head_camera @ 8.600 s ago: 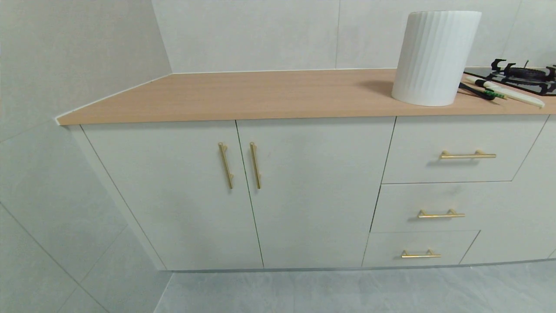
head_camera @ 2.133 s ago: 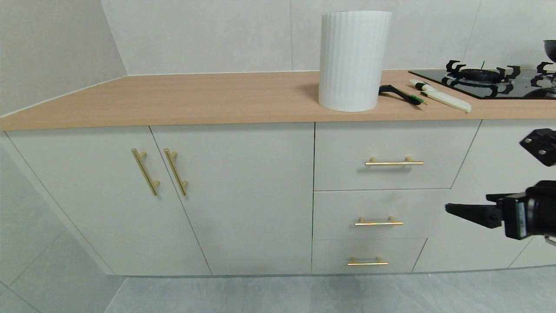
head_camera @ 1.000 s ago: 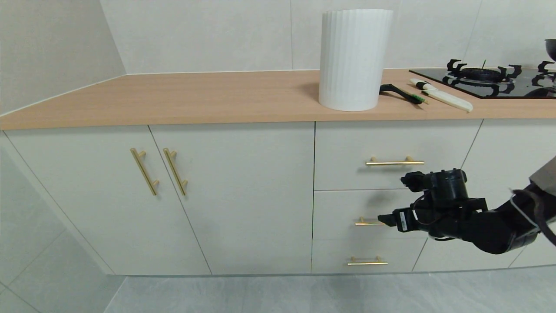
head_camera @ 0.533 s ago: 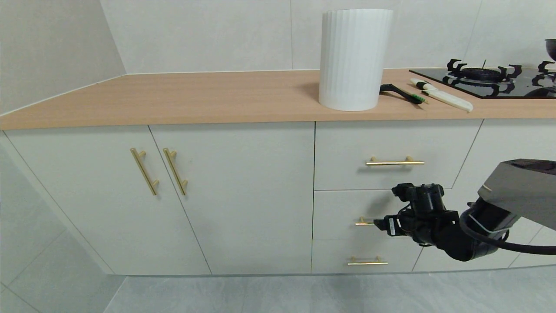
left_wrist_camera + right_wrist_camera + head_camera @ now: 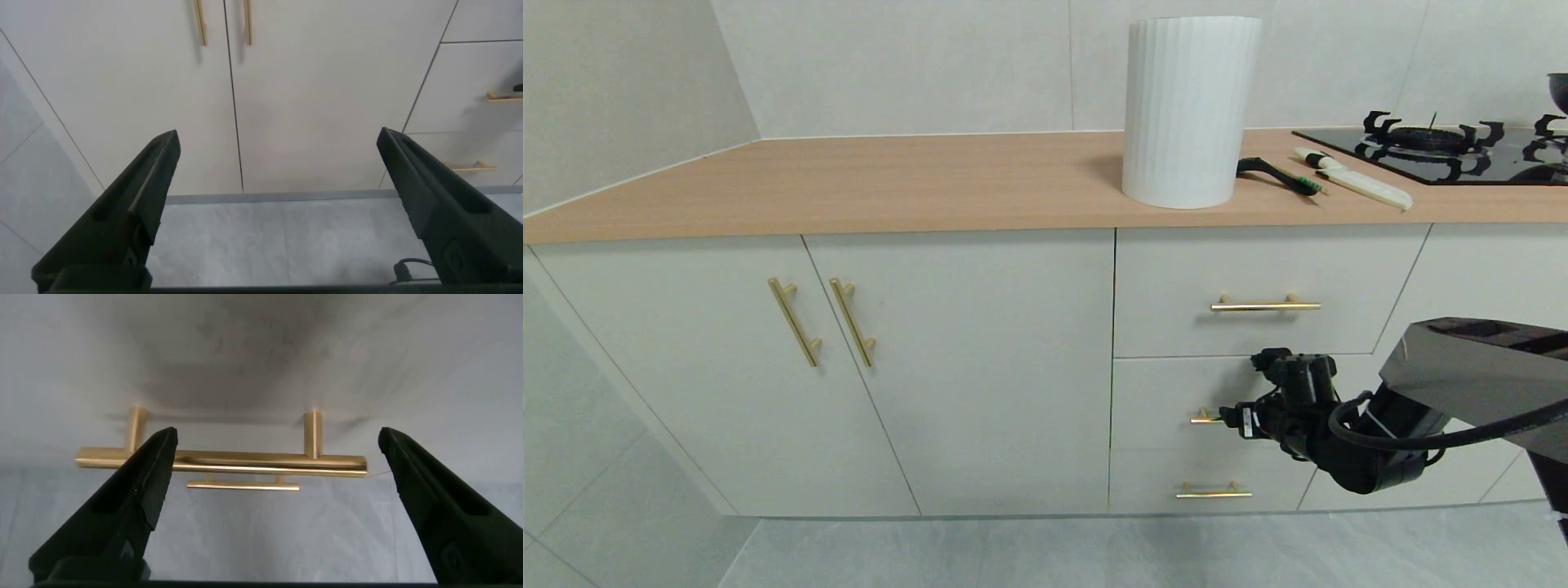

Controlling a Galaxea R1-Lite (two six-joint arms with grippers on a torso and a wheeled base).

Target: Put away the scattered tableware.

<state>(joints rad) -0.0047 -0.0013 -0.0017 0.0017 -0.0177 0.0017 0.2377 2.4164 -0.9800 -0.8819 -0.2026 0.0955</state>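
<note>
Facing the middle drawer handle, the right gripper is spread wide; the left gripper likewise gapes.

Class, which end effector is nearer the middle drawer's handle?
Right. The right end effector is open just in front of the handle; the left end effector faces the cabinet doors, well off to its left.

Pale tiled walls, grey floor, white cabinets under wooden counter.
</note>
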